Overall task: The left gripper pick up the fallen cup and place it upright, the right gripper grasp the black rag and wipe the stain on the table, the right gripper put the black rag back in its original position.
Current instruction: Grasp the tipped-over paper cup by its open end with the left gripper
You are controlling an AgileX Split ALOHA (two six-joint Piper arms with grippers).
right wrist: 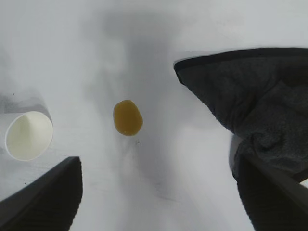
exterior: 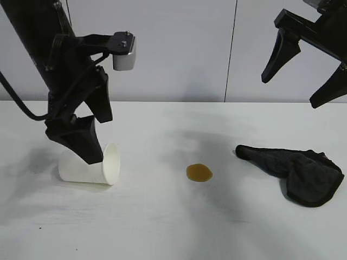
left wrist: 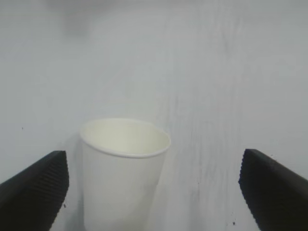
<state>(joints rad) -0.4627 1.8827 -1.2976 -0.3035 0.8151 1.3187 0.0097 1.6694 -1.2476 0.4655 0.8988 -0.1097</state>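
Cup (exterior: 89, 165) lay on its side at table (exterior: 162, 227) left, mouth toward stain (exterior: 199, 173); black rag (exterior: 295, 168) lay right. Left gripper (exterior: 89, 138) wide open, empty, still above cup. Right gripper (exterior: 303, 76) raised, open, empty. Risk: round cup could roll or crush if fingers closed off-center.

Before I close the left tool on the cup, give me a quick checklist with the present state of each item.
1. Cup lying on its side, mouth toward the stain: ok.
2. Left tool open wide, fingers still above the cup: not yet in place.
3. Fingers touching the cup: not yet.
4. Stain apart from the cup, not smeared: ok.
5. Rag lying on the table, untouched: ok.
6. Right tool open, raised above the rag, out of the way: ok.
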